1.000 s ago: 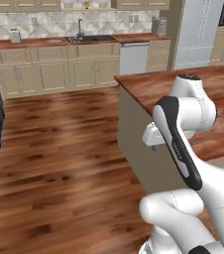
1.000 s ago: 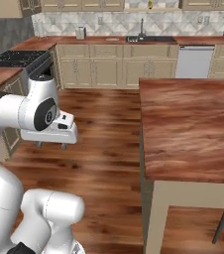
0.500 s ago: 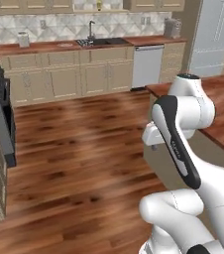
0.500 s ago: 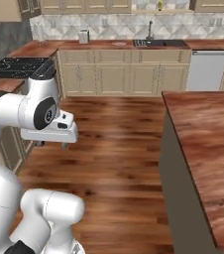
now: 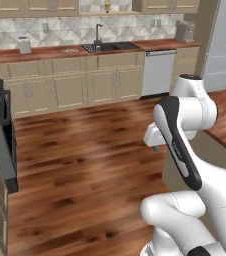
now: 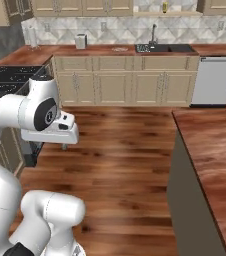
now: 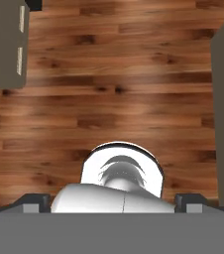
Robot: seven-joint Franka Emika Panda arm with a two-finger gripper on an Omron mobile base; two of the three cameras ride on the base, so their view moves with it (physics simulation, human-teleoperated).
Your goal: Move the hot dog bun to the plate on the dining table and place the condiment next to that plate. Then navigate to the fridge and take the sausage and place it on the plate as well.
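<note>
Wood floor (image 5: 85, 165) and a far counter with a sink (image 5: 102, 47) fill the left view, with the fridge (image 5: 225, 45) at the right. From the right, the table (image 6: 215, 150) sits close, so the base could bump it. Looking down, the gripper (image 7: 114, 201) has wide, empty jaws; no bun, condiment or sausage is seen.

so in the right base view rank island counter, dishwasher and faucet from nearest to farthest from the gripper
From the gripper, held over the floor at left:
1. island counter, on the right, nearest
2. dishwasher, back right, below the counter
3. faucet, at the back wall, farthest
</note>
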